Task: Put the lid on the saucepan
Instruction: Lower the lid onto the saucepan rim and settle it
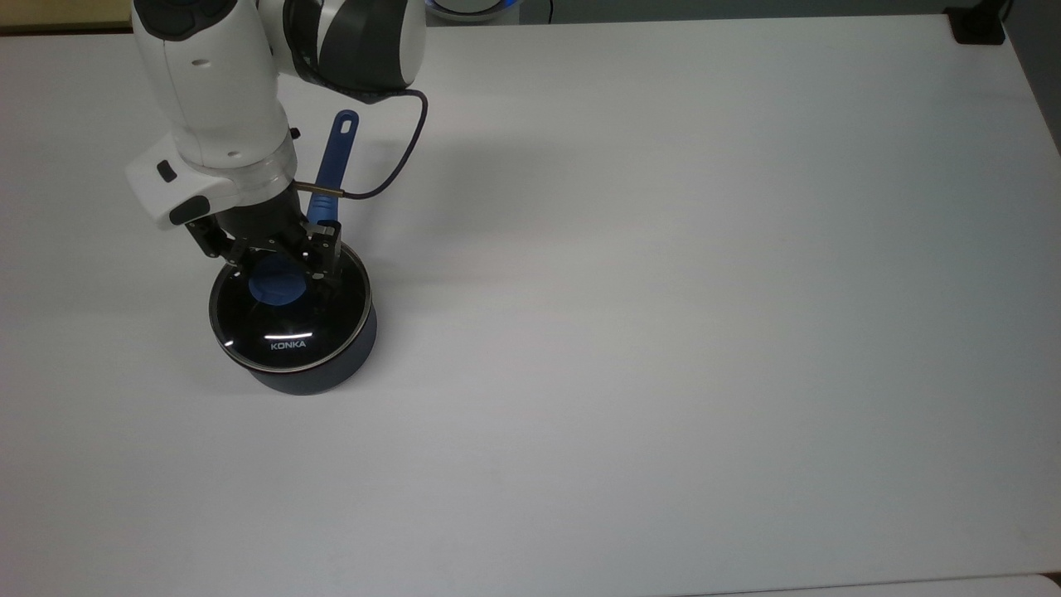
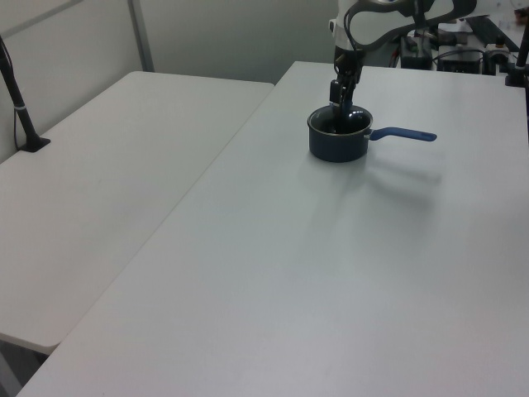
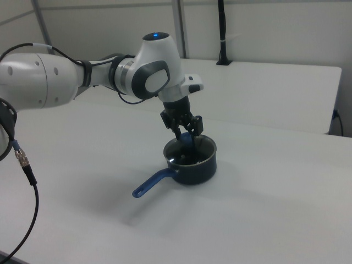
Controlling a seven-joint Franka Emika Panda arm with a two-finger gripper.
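The lid (image 1: 290,313) sits flat on the saucepan (image 1: 311,377) near the top view's left edge of the white worktop (image 1: 663,332), while the gripper (image 1: 278,264) hangs over it, fingers spread either side of the blue knob (image 1: 277,288).

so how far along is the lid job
Mostly done: the lid looks seated level on the saucepan. In hand: the gripper sits at the blue knob, its fingers either side. Left: clearing the arm away.
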